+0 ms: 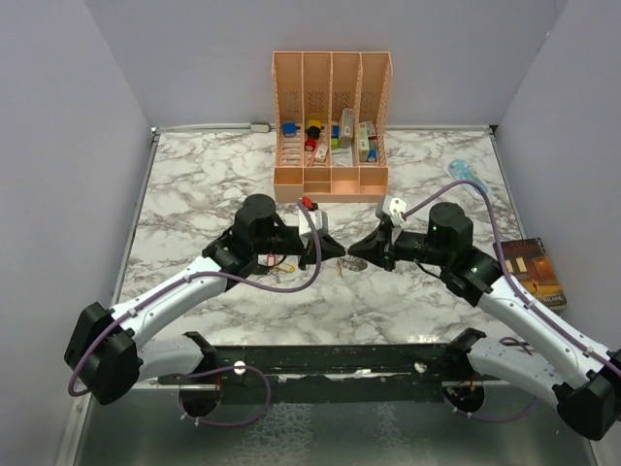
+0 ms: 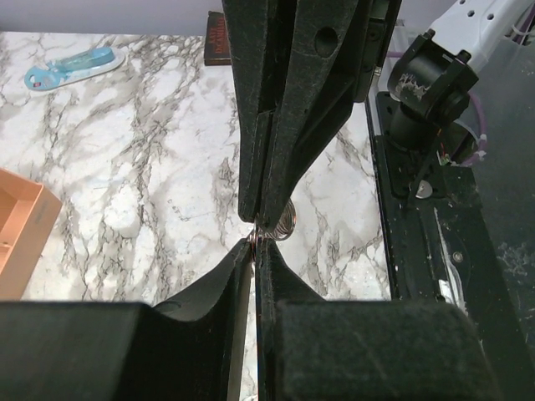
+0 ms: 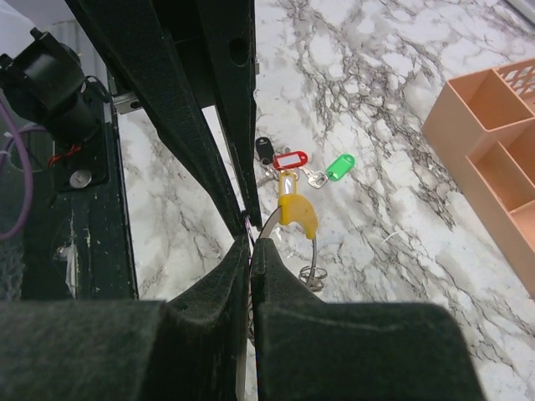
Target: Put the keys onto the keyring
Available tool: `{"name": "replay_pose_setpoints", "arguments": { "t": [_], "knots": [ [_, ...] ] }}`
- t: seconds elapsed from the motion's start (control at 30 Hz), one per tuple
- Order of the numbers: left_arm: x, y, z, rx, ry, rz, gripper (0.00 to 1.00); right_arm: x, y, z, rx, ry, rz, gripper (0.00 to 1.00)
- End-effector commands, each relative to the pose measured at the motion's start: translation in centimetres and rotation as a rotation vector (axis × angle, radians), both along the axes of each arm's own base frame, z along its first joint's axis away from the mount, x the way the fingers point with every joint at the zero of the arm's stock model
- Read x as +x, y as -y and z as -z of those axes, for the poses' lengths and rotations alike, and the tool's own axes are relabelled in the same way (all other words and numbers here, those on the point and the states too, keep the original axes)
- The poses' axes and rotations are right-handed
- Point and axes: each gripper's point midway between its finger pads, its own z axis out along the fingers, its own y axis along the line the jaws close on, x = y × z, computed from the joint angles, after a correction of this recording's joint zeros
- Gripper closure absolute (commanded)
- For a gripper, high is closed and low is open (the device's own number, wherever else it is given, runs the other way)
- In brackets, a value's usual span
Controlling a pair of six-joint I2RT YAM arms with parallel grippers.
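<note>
Left wrist: grippers tip to tip on the keyring

Left gripper: jaws pressed nearly together, nipping the wire of the keyring. Right gripper directly opposite, jaws squeezed together on the same ring. Yellow tag hangs at the ring. Keys, with red, green and black tags, lie on the marble table just beyond the ring. Peach organizer well beyond it.

White-black arms, purple cables
</note>
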Motion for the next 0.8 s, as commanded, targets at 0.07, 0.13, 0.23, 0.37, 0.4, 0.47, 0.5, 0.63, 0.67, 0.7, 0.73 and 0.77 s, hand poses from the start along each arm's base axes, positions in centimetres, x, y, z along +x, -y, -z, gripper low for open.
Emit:
{"name": "replay_pose_setpoints", "arguments": {
  "t": [0.07,0.13,0.23,0.37,0.4,0.47,0.5,0.63,0.67,0.7,0.73,0.77],
  "knots": [
    [0.53,-0.19,0.35,0.074,0.012,0.049,0.91,0.02,-0.29,-1.09,-0.019,0.006,-0.021,0.98],
    [0.41,-0.09,0.22,0.088,0.021,0.074,0.91,-0.01,-0.30,-1.04,-0.022,0.003,-0.023,0.99],
    [0.20,0.10,-0.20,0.097,0.033,0.113,0.91,-0.04,-0.32,-1.02,-0.024,-0.001,-0.026,0.98],
    [0.12,0.38,-0.32,0.104,0.032,0.144,0.91,-0.04,-0.39,-0.96,-0.023,-0.003,-0.029,0.98],
    [0.12,0.42,-0.30,0.105,0.033,0.149,0.91,-0.02,-0.42,-0.90,-0.024,-0.004,-0.030,0.99],
    [0.04,0.50,-0.30,0.106,0.039,0.163,0.91,0.10,-0.42,-1.00,-0.023,-0.001,-0.026,0.99],
    [-0.09,0.48,-0.30,0.108,0.039,0.173,0.91,0.10,-0.43,-1.02,-0.025,-0.001,-0.026,0.99],
    [-0.39,0.42,-0.31,0.119,0.055,0.205,0.88,0.36,-0.45,-0.92,-0.037,-0.002,-0.021,0.98],
    [-0.43,0.40,-0.34,0.122,0.060,0.209,0.87,0.41,-0.49,-0.91,-0.039,-0.003,-0.022,0.98],
    [-0.42,0.38,-0.34,0.124,0.064,0.211,0.86,0.45,-0.52,-0.93,-0.040,-0.003,-0.022,0.99],
    [-0.40,0.37,-0.36,0.126,0.068,0.212,0.85,0.50,-0.52,-0.98,-0.039,-0.002,-0.021,0.99],
    [-0.41,0.34,-0.34,0.128,0.071,0.214,0.85,0.53,-0.57,-0.99,-0.040,-0.001,-0.022,0.99]
  ]
}}
